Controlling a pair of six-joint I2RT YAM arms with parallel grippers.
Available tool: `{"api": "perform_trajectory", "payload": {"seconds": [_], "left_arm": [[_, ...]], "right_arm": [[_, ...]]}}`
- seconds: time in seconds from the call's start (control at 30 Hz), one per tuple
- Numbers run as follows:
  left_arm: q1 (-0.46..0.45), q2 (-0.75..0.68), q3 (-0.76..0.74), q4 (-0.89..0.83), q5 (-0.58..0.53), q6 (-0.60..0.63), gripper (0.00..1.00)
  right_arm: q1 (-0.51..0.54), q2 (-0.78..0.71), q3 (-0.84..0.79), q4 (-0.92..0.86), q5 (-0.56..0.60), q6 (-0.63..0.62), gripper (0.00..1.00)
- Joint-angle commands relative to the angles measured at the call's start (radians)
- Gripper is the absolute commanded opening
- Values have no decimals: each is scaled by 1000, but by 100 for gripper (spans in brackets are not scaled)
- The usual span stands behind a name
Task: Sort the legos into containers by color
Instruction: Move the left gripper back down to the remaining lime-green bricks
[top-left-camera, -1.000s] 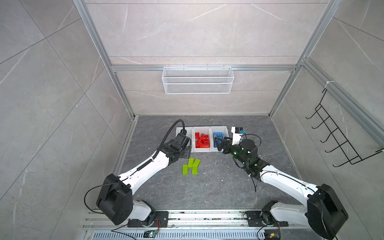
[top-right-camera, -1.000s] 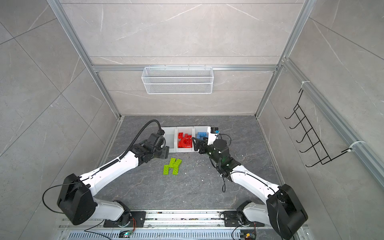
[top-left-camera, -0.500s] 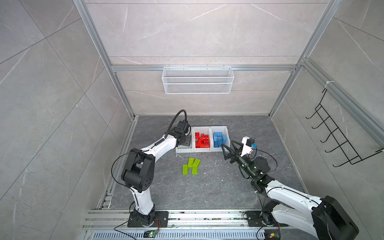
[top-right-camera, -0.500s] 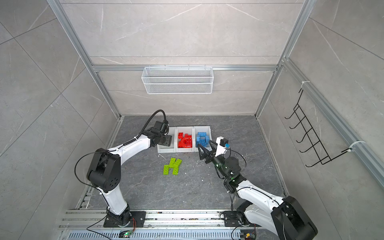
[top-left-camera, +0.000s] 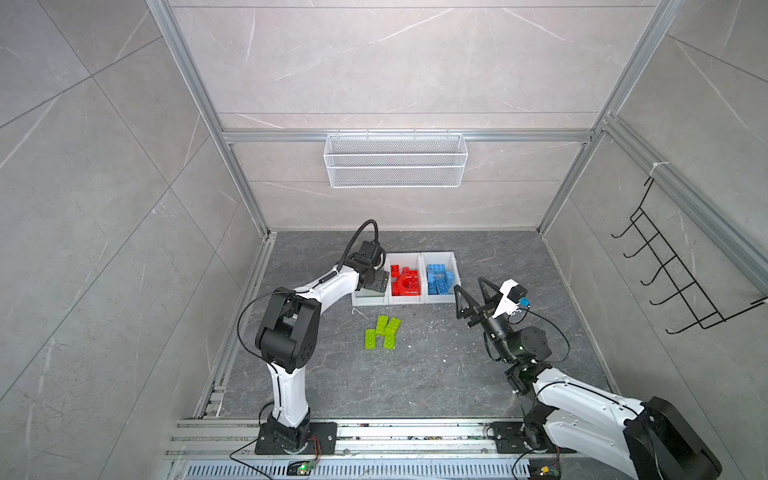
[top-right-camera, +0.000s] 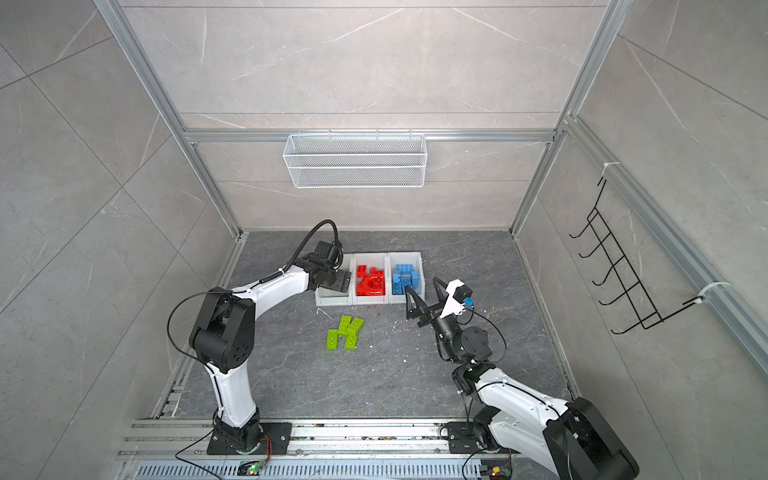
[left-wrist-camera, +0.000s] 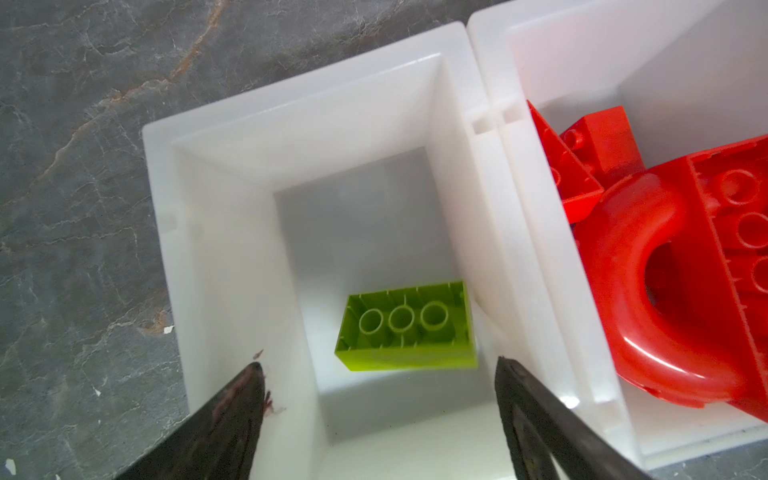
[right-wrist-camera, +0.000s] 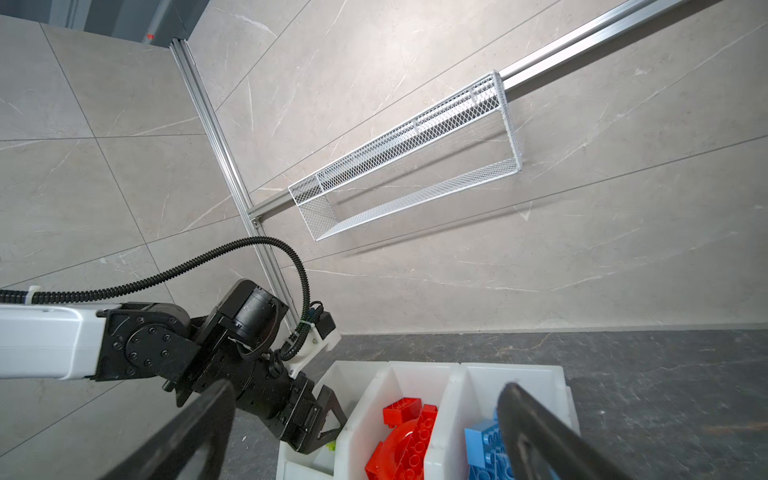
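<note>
Left tool hangs over the leftmost white container, jaws spread wide with nothing between them; one green brick lies upside down on that container's bottom. Right tool is likewise wide open and empty, raised above the desk near the blue legos in their container. Red legos fill the middle one. Sorting looks mostly done: a cluster of green legos on the desk is left to move.

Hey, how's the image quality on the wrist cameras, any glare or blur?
Left wrist view: green brick sharp, near fingertips soft, glare streaks on the red arch piece, white bin walls washed out. Right wrist view: fingers dark and blurred, mesh basket crisp.
</note>
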Motion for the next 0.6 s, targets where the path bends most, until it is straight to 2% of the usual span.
{"api": "perform_trajectory", "payload": {"seconds": [0.0,0.17,0.27,0.37,0.47,0.57], "left_arm": [[-2,-67,33,-15,3,22,91],[-13,-211,1,-88,-23,-10,91],[-73,-324,-51,-163,-101,-26,91],[-154,-425,-140,-257,-156,-100,91],[-190,-522,-283,-291,-144,-228,90],[-212,-616,-440,-265,-126,-323,89]], "right_arm": [[-6,-16,-7,18,11,-29,100],[-7,-30,50,-121,-27,-32,100],[-6,-31,93,-216,-54,-27,100],[-7,-11,89,-169,-60,-19,100],[-7,12,63,-77,-54,-7,100],[-7,31,65,-61,-59,-3,100]]}}
